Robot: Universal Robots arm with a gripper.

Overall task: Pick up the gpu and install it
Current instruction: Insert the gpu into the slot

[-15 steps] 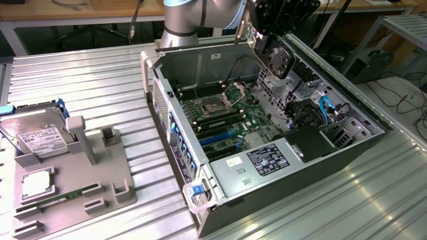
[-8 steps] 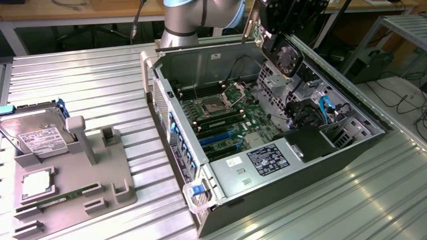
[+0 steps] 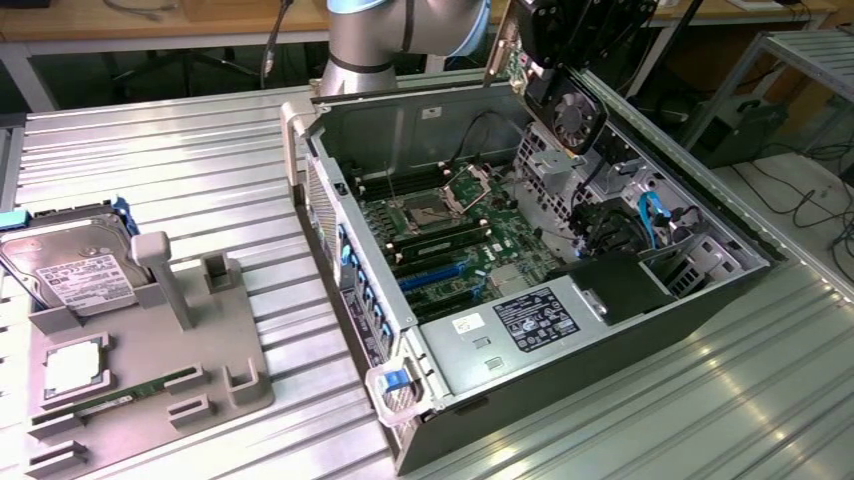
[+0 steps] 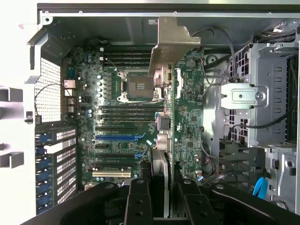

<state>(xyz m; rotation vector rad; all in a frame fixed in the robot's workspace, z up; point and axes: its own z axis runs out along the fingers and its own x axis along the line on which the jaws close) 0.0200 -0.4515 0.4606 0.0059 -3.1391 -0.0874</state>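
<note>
Currently, gripper point(image 4: 166, 199) pinches gpu point(image 3: 571, 108); in exterior view, gpu hangs at 6 o'clock from it, over case point(image 3: 601, 400).

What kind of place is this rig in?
Probably a robotics lab bench: a robot arm at an open PC case on a ribbed metal table, with a parts fixture holding a hard drive.

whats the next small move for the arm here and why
Probably a slow move across and down toward the blue slot on the motherboard, turning the gpu to line up with it. The hand grips the gpu well above the open case. It seems to sit crosswise to the slot, so nothing is seated yet.
</note>
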